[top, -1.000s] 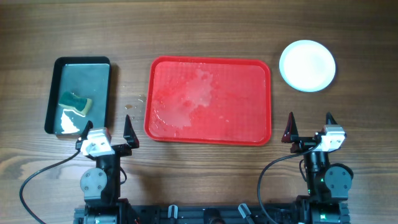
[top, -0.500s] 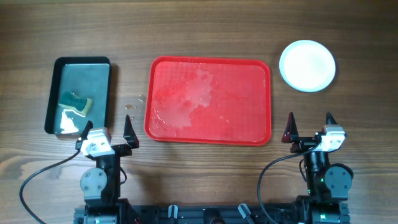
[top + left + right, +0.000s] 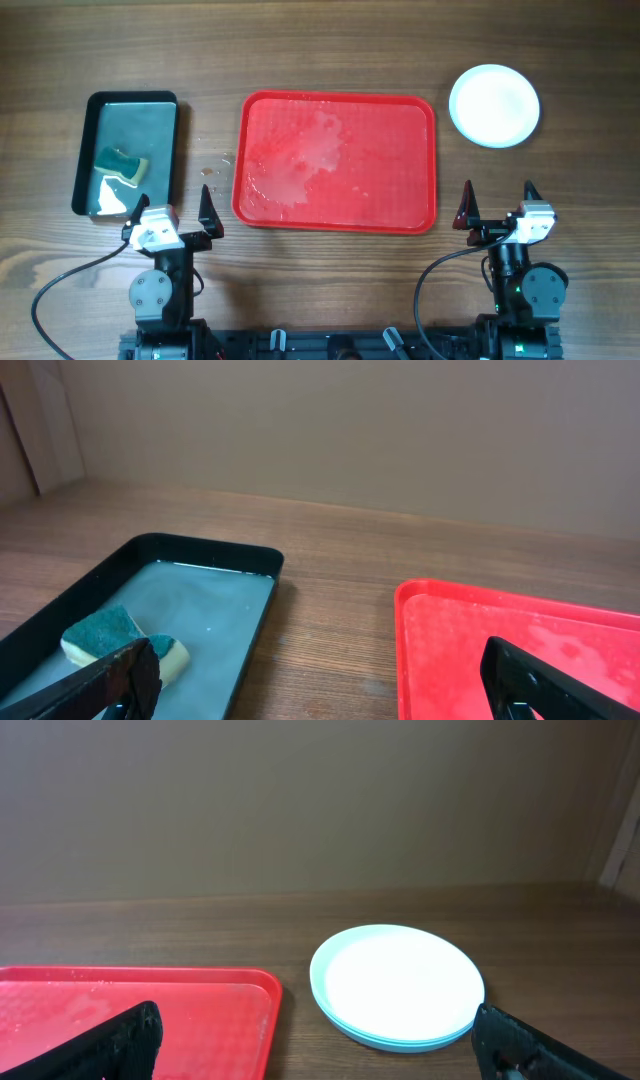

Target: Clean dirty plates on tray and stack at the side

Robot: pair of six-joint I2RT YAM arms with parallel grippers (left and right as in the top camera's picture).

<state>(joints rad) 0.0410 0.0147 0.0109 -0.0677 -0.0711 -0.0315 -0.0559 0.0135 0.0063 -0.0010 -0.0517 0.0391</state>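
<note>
The red tray (image 3: 420, 130) lies mid-table with wet smears and no plates on it; it also shows in the left wrist view (image 3: 450, 650) and the right wrist view (image 3: 200, 1020). The plates (image 3: 494, 105) sit stacked on the wood right of the tray, white on top, aqua edges beneath in the right wrist view (image 3: 398, 982). My left gripper (image 3: 172, 212) is open and empty near the tray's front left corner. My right gripper (image 3: 497, 200) is open and empty in front of the stack.
A dark teal-black tray (image 3: 160, 110) at the left holds water and a green-and-yellow sponge (image 3: 121, 165), seen also in the left wrist view (image 3: 120, 642). Water drops lie on the wood between the trays (image 3: 215, 165).
</note>
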